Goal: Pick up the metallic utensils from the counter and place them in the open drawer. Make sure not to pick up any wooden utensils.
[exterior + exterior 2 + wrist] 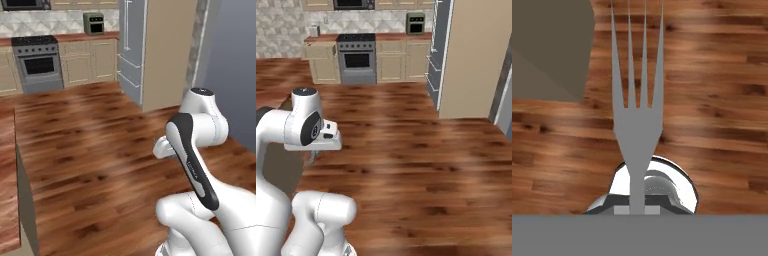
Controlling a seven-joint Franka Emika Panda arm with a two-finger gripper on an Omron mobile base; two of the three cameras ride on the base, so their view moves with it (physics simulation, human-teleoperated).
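Note:
A silver-grey fork (637, 125) stands straight up the middle of the hand view, tines toward the top, with my gripper (637, 210) shut on its handle at the bottom edge. Behind it lies wooden floor. The arm is folded back close to the base, with the hand (163, 147) low beside the forearm. A strip of the reddish-brown counter (6, 180) runs down the left edge of the left base view. The open drawer, the other metallic utensils and the wooden utensils are out of view.
A dull beige panel (547, 45) fills the upper left of the hand view. Across the wood floor (85, 150) stand a stove (36, 62), beige cabinets (90, 60) and a tall fridge unit (160, 50). A small toaster oven (416, 23) sits on the far counter.

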